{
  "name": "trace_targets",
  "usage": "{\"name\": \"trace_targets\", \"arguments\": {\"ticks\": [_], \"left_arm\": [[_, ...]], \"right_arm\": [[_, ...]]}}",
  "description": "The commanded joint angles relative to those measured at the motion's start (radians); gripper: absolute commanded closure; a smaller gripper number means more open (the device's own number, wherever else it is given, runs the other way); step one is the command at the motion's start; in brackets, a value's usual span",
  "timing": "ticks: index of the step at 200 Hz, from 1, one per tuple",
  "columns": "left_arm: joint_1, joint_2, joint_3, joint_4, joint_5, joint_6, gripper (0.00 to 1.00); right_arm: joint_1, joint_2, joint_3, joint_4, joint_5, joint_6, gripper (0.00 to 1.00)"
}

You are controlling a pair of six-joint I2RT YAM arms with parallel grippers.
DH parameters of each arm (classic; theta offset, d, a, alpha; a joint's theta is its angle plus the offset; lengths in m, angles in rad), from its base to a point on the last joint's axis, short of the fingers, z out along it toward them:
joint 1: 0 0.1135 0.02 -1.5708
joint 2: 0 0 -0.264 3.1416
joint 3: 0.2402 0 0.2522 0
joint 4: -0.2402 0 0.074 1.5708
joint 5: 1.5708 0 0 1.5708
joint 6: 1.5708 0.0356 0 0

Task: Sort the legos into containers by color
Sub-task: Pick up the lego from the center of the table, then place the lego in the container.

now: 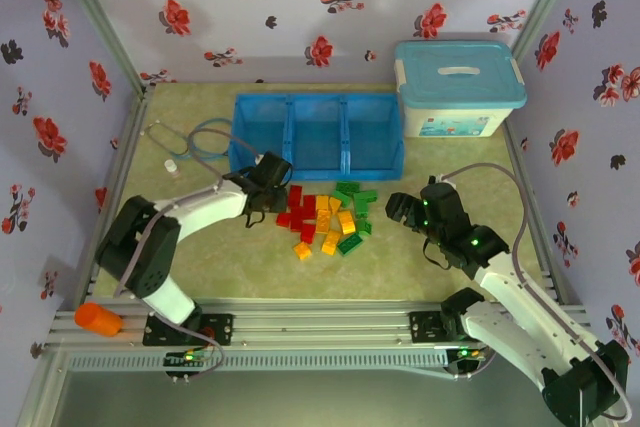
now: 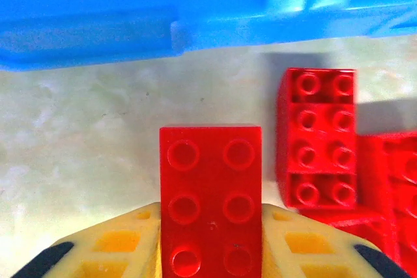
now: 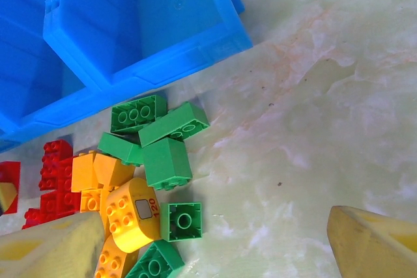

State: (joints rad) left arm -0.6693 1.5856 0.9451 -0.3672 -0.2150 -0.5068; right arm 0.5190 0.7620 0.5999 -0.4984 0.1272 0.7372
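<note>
Where the pile's left edge lies, left tool [image 1: 262, 213]: closed on a red brick [image 2: 210, 200].
Right tool [image 1: 402, 209]: spread wide, holding nothing, centre-right of the top view.
Legos [image 1: 325, 219]: mixed pile on the desk [image 1: 430, 277], mid-frame between both tools.
Containers [image 1: 316, 171]: blue three-compartment tray just above the pile.

**Red brick gripped near the tray**

The yellow left jaws are closed on a red brick [image 2: 210, 206], one jaw pressed against each long side. The brick sits studs up, two studs wide, with three rows showing. Whether it rests on the tabletop [image 2: 85, 135] or hangs just above it is hard to tell. Just to its right, across a narrow gap, a second brick [image 2: 317, 138], also red, lies flat on the pale marbled surface, two studs by four. More red bricks [image 2: 394, 187] crowd its right side, cut off by the frame. The tray [image 2: 130, 24], blue and blurred, spans the top.
</note>
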Motion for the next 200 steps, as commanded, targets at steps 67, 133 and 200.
{"name": "trace_targets", "arguments": {"ticks": [67,133,200], "left_arm": [[0.103,-0.119,0.170,-0.135,-0.004,0.082,0.76],[0.212,0.096,0.438,-0.200,0.060,0.166,0.77],[0.264,0.283,0.584,-0.228,0.088,0.193,0.78]], "right_arm": [[0.010,-0.009,-0.019,0.005,-0.016,0.024,0.11],[0.012,-0.006,0.003,-0.061,-0.024,0.018,0.11],[0.015,-0.015,-0.006,-0.068,-0.041,0.028,0.13]]}}
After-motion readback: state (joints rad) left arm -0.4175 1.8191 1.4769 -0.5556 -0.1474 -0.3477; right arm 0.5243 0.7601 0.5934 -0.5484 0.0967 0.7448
